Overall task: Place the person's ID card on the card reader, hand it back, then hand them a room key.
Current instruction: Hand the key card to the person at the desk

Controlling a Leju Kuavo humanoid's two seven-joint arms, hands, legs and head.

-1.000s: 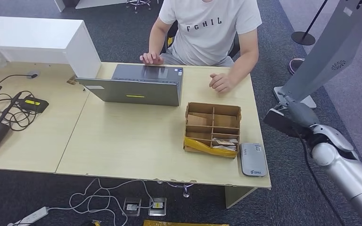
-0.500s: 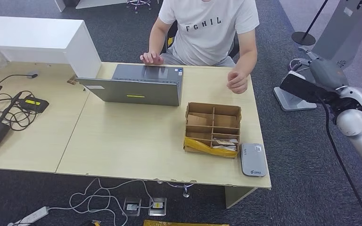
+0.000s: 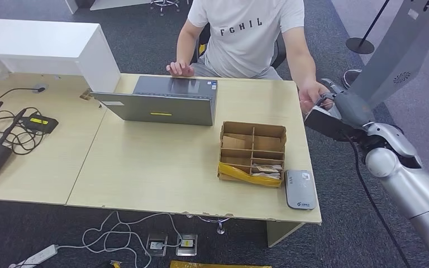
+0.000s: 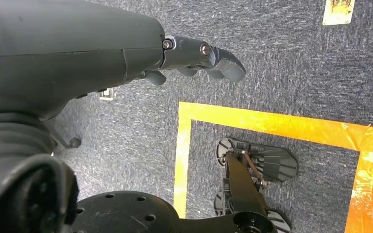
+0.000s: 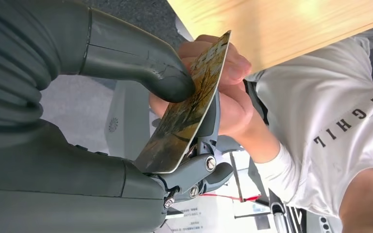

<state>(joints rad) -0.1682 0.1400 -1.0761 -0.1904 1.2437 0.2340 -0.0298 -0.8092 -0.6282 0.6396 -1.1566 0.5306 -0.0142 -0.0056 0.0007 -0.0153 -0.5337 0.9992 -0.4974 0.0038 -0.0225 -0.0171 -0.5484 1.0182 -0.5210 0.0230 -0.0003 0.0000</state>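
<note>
ID card (image 5: 189, 104) is at 3 o'clock off the desk, pinched flat between my right hand's (image 3: 343, 109) thumb and fingers with the person's hand (image 5: 223, 92) on its far end; looks thin, stiff, slick, so I'd grip the faces.

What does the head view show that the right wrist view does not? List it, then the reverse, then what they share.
Head view alone: the grey card reader near the table's front edge, the cardboard divider box beside it, the laptop, and the cables at the far left.

Right wrist view alone: the card itself, pinched between the right robot hand's thumb and fingers, with the person's fingers on its far end.

Both: the right robot hand, the person's hand meeting it, the white T-shirt, and the wooden tabletop.
</note>
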